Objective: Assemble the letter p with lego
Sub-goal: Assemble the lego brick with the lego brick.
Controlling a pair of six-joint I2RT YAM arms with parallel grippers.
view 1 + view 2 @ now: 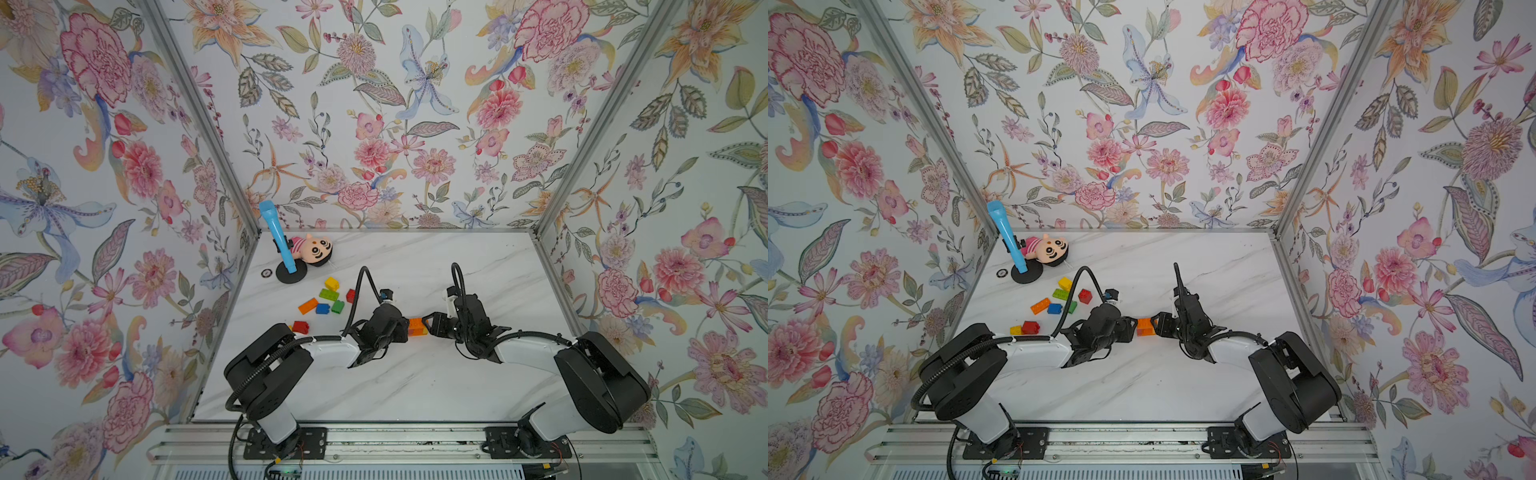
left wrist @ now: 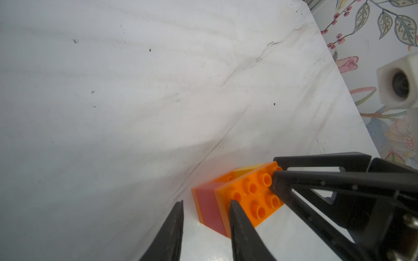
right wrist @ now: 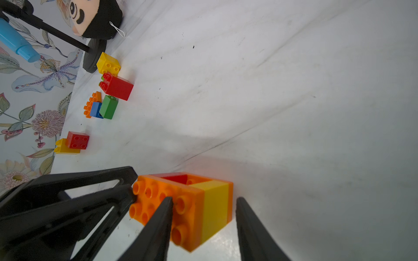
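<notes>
"So, from the left: where are the loose lego bricks (image 1: pixel 328 300)?"

"At ten o'clock from the left gripper (image 1: pixel 405 329), in both top views. At nine o'clock, a red brick (image 1: pixel 1030 327) touches a yellow brick (image 1: pixel 1016 331). The right wrist view shows all of them, the left wrist view none."

"And the left jaws?"

"Spread. The left wrist view has the red end of the orange assembly (image 2: pixel 253 192) between them, with bare tabletop (image 2: pixel 135 113) showing beside one finger."

"Where is the assembly?"

"Mid-tabletop, between the two grippers."

"The right jaws?"

"The right gripper (image 3: pixel 203 200), at three o'clock from the assembly, straddles its yellow end. Whether it pinches, I cannot tell."
</notes>
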